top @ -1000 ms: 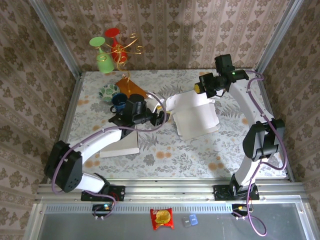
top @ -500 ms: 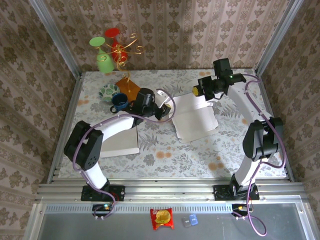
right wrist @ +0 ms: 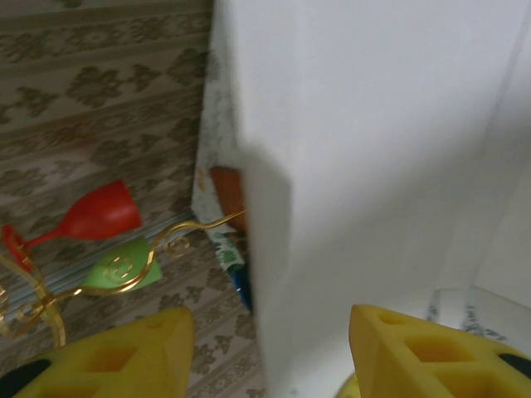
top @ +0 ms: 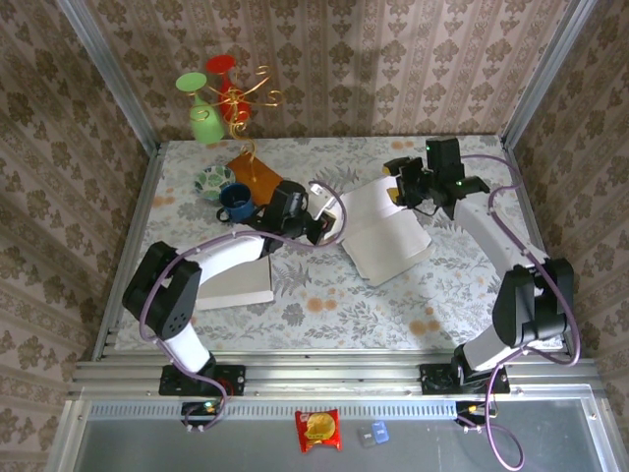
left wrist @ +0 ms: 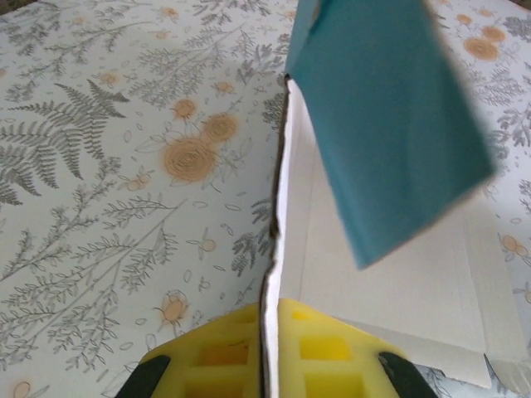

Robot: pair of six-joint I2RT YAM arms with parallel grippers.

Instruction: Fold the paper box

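Top view: the paper box [top: 385, 236] lies near the middle of the table [top: 334, 305], mostly flat, with its far panel raised between the two arms.

The left gripper [top: 322, 224] meets the box at its left edge. In the left wrist view its yellow fingers [left wrist: 328, 352] are pressed together on the thin white edge [left wrist: 278, 249] of the box, one on each face. A teal flap [left wrist: 386, 116] stands up beyond them.

The right gripper [top: 401, 189] is at the raised far panel. In the right wrist view its fingers [right wrist: 116, 352] are spread wide apart, with the white panel [right wrist: 357, 149] standing between them and apparently not pinched.

A blue cup [top: 234, 203], a bowl [top: 211, 179] and a spare white sheet [top: 241, 283] lie close to the left arm.

Judged risks:
- The left grip covers only a narrow strip of card, so a sideways pull could slip it free or tear the edge.
- Because the right fingers are not closed on the panel, it may spring back flat or fold off its crease if pushed unevenly.
- If the arms pull in opposite directions, the light box could slide across the patterned cloth rather than bend.
- A wide swing of the left elbow could knock the cup or bowl.
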